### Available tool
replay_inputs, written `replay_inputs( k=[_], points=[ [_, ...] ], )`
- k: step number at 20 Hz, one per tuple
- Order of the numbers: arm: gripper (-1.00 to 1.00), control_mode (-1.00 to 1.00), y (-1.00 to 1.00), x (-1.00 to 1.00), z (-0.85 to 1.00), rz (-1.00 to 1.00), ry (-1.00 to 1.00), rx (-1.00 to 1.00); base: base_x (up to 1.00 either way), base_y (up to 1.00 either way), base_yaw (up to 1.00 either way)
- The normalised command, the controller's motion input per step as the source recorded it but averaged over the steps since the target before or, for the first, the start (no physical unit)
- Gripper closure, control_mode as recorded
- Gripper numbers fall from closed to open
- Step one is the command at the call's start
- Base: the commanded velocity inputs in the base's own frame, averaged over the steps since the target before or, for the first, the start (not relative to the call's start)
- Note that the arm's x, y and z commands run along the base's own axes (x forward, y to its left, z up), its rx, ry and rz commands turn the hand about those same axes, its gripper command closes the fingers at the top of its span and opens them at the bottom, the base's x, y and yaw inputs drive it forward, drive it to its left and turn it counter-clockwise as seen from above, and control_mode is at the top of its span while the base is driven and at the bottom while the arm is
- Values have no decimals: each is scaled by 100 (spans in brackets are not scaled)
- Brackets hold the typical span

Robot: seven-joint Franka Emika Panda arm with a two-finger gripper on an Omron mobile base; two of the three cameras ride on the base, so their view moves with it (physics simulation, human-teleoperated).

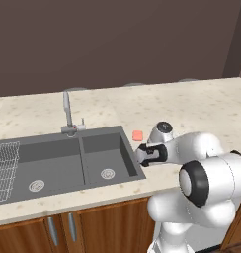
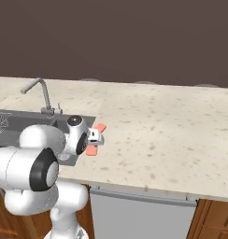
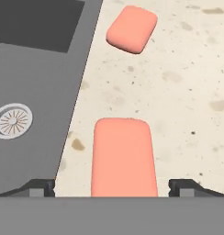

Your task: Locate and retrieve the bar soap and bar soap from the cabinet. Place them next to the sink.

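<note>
- The sink [image 1: 68, 158] is being used as the landmark here: dark grey, two basins, set into a speckled beige counter [image 2: 172, 130].
- A slim silver faucet [image 1: 67, 109] is standing upright at the sink's back edge, about at the divider between the basins.
- A round silver drain [image 1: 107, 173] is showing in the basin nearer the arm, and it's also being caught at the left of the hand view.
- A wire rack [image 1: 4, 168] is sitting in the far basin, at the picture's left edge.
- One bar soap [image 3: 131, 28] is lying flat on the counter just beside the sink's rim, near its back corner on the arm's side, not being touched by anything.
- The second soap [image 3: 124, 158] is lying between the two dark finger tips, also just beside the sink's rim, closer to the sink's front than the first bar.
- The gripper [image 3: 112, 187] is being held low over the counter right by the sink; its fingers are spread wide, with clear gaps on both sides of that bar, so nothing is being squeezed.
- Whether the second soap is resting fully on the counter can't be told for sure.
- Wooden cupboard doors [image 1: 58, 230] with short silver handles are sitting below the sink.
</note>
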Motion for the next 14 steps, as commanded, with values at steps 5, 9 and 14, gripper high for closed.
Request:
replay_inputs(
  k=[5, 9, 14],
  points=[
    [-100, -100, -9, -91, 62, 0, -20, 8, 0, 0, 0],
    [-100, -100, -2, -89, 68, 0, -20, 5, 0, 0, 0],
    [-100, -100, 4, -69, 61, -1, -11, 0, 0, 0, 0]
  ],
)
